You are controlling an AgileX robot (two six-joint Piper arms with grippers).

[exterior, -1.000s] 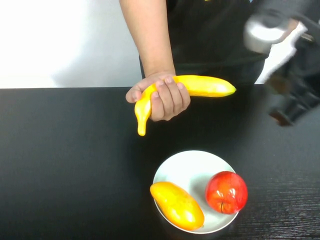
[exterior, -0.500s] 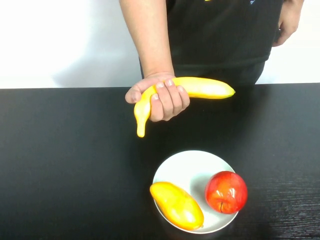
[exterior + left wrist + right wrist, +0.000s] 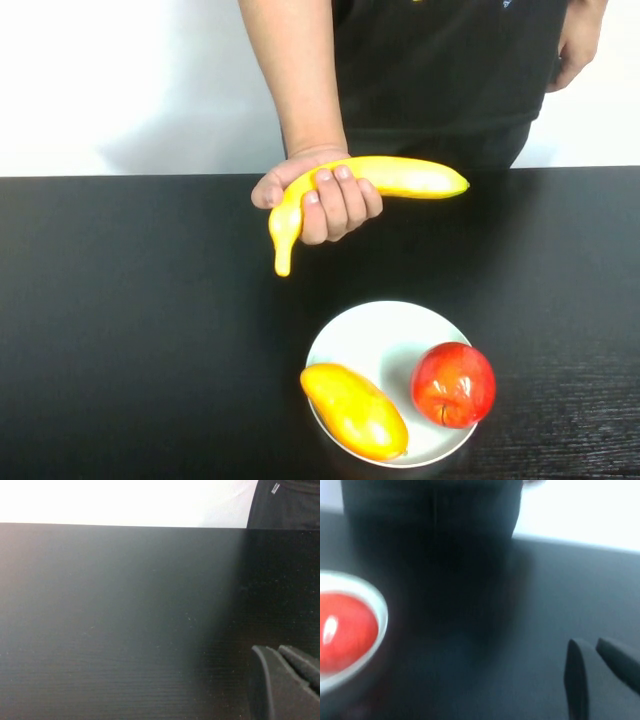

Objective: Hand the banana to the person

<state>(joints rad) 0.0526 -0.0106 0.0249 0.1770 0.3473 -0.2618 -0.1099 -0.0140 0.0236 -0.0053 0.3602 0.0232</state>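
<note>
The banana (image 3: 375, 180) lies in the person's hand (image 3: 320, 195), held just above the far edge of the black table (image 3: 130, 330) — fingers curled over its middle, its narrow end drooping toward the plate (image 3: 380, 335), its other end pointing to the robot's right. The person (image 3: 440, 70) stands behind that far edge. The white plate sits near the table's front edge and carries an orange-yellow oval fruit (image 3: 355, 410) and a red apple (image 3: 453, 384), side by side. To the left of hand and plate the tabletop is a wide dark stretch — bare wood grain. The left gripper (image 3: 287, 680) hangs high over that bare surface, its fingers pressed together. The right gripper (image 3: 600, 672) hovers over the table beside the plate; its fingers are closed too.
</note>
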